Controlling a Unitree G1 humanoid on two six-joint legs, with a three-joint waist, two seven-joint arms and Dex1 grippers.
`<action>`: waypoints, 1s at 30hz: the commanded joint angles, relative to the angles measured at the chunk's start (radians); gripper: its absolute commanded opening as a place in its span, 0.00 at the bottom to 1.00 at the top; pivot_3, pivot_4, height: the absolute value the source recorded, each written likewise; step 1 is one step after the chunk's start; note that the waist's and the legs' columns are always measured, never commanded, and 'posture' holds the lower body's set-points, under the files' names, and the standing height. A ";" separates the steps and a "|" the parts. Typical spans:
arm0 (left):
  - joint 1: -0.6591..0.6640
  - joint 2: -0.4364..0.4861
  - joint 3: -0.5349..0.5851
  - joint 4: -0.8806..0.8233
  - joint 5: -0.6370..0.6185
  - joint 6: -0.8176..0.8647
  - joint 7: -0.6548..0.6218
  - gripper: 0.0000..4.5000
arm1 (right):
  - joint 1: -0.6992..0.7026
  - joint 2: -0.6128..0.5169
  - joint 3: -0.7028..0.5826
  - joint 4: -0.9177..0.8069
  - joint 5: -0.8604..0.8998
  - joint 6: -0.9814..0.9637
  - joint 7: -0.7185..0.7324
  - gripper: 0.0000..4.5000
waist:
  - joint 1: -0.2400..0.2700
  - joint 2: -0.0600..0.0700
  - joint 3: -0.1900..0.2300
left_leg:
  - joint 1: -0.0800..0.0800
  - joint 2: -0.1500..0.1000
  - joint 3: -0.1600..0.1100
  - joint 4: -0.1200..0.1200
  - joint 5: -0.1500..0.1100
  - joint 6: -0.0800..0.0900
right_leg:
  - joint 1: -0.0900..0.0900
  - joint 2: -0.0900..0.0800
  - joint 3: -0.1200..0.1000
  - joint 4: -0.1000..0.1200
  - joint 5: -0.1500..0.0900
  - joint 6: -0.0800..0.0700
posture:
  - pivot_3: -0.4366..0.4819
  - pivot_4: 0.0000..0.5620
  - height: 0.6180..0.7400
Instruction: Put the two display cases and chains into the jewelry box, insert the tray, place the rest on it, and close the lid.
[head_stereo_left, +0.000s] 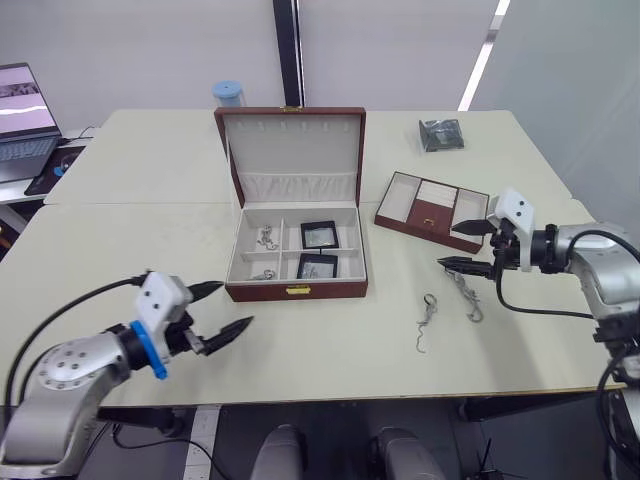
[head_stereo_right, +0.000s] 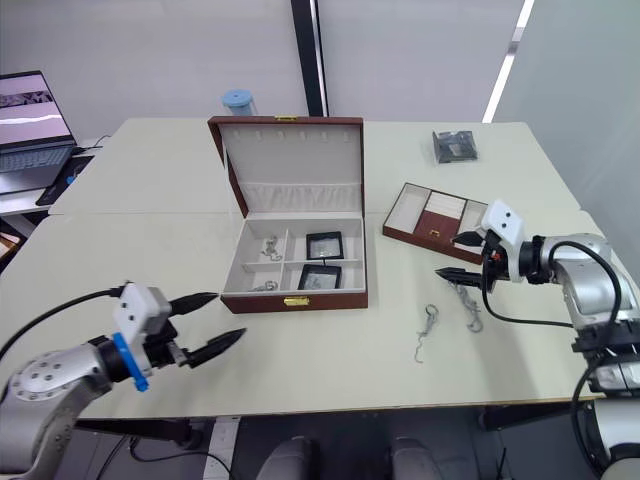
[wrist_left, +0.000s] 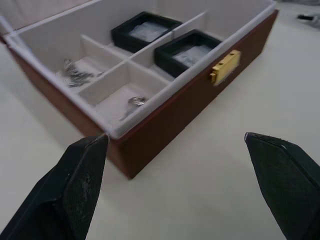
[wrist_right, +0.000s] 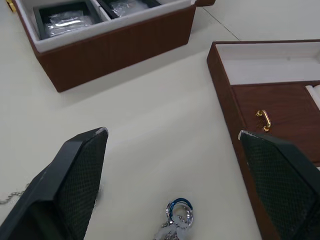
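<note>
The jewelry box (head_stereo_left: 296, 252) stands open on the table (head_stereo_left: 150, 230), just ahead of the left gripper (head_stereo_left: 222, 309), whose two fingers are spread wide and hold nothing. Its lid (head_stereo_left: 291, 152) is upright, cream inside, with a gathered pocket. Inside the box, the two display cases (head_stereo_left: 319, 249) lie in the two compartments on the far side from this gripper, one in each; they are black square frames with a clear window over white. Two chains (head_stereo_left: 266, 238) lie in the two compartments nearer to it, one in each.

The right gripper (head_stereo_left: 466, 247) is also spread open and empty, and it hovers over the top end of a third chain (head_stereo_left: 465, 294). A fourth chain (head_stereo_left: 426, 322) lies just beside that one, toward the box. The tray (head_stereo_left: 432, 210) sits just behind the right gripper, and its cream compartments look empty, with a brown middle part and gold pull
</note>
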 joint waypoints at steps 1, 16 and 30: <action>0.008 -0.018 -0.061 -0.098 0.007 -0.013 0.003 1.00 | -0.103 0.010 0.028 0.161 -0.057 -0.090 0.052 0.99 | 0.000 0.000 0.000 | 0.000 0.000 0.000 0.000 0.000 0.000 | 0.000 0.000 0.000 0.000 0.000 0.000 | 0.48 0.27 1.00; 0.023 -0.091 -0.177 -0.120 0.072 -0.161 0.006 1.00 | -0.367 0.135 0.090 0.764 -0.286 -0.398 -0.047 0.99 | -0.002 0.001 0.001 | 0.001 0.000 0.001 0.000 0.000 0.000 | 0.000 0.001 0.001 0.001 0.000 0.000 | 0.48 0.27 1.00; 0.032 -0.126 -0.181 -0.102 0.078 -0.193 0.024 1.00 | -0.401 0.173 0.068 0.854 -0.323 -0.406 -0.128 0.51 | -0.003 0.002 0.001 | 0.001 0.001 0.001 0.000 0.000 0.000 | 0.000 0.001 0.001 0.001 0.000 0.000 | 0.48 0.27 1.00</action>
